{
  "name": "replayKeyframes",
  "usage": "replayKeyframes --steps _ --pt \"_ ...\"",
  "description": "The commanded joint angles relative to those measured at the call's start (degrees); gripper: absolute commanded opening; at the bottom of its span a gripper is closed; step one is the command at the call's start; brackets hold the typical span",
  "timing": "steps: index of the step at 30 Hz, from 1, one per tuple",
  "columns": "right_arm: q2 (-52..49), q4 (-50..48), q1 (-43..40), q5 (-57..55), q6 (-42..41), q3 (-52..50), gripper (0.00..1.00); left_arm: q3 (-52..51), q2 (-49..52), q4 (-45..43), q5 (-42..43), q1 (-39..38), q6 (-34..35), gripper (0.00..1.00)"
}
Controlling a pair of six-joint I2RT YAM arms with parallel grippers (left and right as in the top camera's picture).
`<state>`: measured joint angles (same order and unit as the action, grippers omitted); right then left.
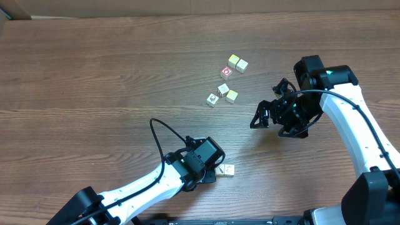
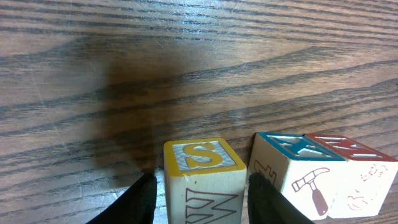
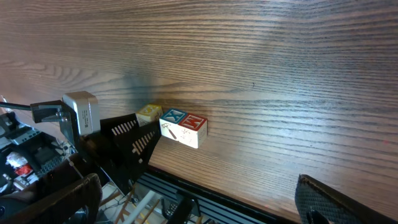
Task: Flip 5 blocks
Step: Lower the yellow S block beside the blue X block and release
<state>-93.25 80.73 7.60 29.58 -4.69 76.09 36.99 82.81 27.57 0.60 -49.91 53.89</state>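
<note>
A block with a yellow "S" top point(image 2: 202, 158) stands on the wood table between my left gripper's point(image 2: 202, 186) black fingers point(image 2: 140, 202). A thin gap shows on each side, so the gripper is open around it. To its right stand a blue-topped block with a hammer picture point(image 2: 298, 177) and a red-topped block point(image 2: 367, 180), touching each other. In the overhead view my left gripper point(image 1: 215, 169) covers part of this row, and only two pale blocks show. The right wrist view shows the row point(image 3: 180, 124) too. My right gripper point(image 1: 269, 103) hangs wide open and empty.
A loose cluster of small cubes lies at centre back: two yellowish ones point(image 1: 237, 62), a red-faced one point(image 1: 225, 72), and three more point(image 1: 223, 89) just nearer. The table's front edge point(image 3: 249, 193) runs close in front of the row.
</note>
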Motion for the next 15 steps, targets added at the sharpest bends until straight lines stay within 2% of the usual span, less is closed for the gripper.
replayKeyframes --steps 1,8,15 --pt "0.87 0.02 0.22 0.00 0.42 1.14 1.00 -0.52 0.35 -0.22 -1.16 -0.26 -0.15 0.40" --pt "0.87 0.02 0.24 0.00 0.42 1.14 1.00 -0.20 0.31 -0.72 -1.44 0.11 -1.20 0.34" --pt "0.87 0.26 0.22 -0.02 0.42 1.14 1.00 0.15 -2.03 0.04 -2.49 0.87 -2.93 0.34"
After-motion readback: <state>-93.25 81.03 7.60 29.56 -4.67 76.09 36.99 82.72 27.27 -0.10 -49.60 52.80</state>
